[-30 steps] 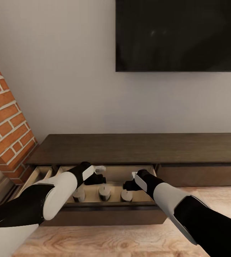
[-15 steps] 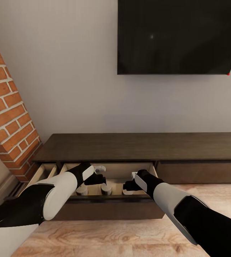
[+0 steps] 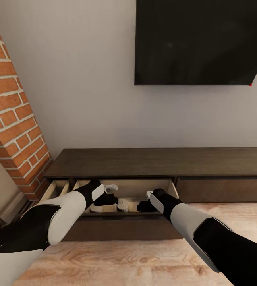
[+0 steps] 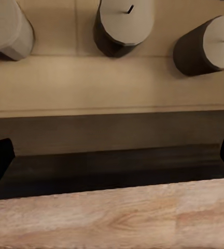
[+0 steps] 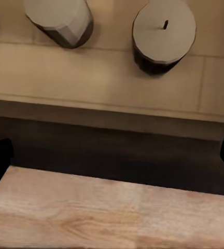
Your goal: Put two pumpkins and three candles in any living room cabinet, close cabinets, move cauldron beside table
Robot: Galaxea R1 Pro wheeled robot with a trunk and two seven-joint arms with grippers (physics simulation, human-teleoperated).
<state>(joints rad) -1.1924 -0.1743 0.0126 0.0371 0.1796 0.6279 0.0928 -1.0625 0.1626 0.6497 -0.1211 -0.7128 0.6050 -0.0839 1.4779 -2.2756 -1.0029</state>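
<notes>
The long dark-brown cabinet stands against the wall with one drawer pulled partly out. Three candles stand in a row on the drawer's pale floor; two of them appear in the right wrist view, and two pale tops peek over the drawer front in the head view. My left gripper and right gripper both hover at the drawer's dark front edge, open and holding nothing. The pumpkins, the cauldron and the table are out of view.
A brick column rises at the left and a black TV hangs on the wall above. A second drawer stands ajar at the cabinet's left end. The right panel is shut. Wood floor lies in front.
I have backed away from the drawer, so less of the candles shows over its front. The whole head view has shifted, so the camera has moved; the arms keep their pose.
</notes>
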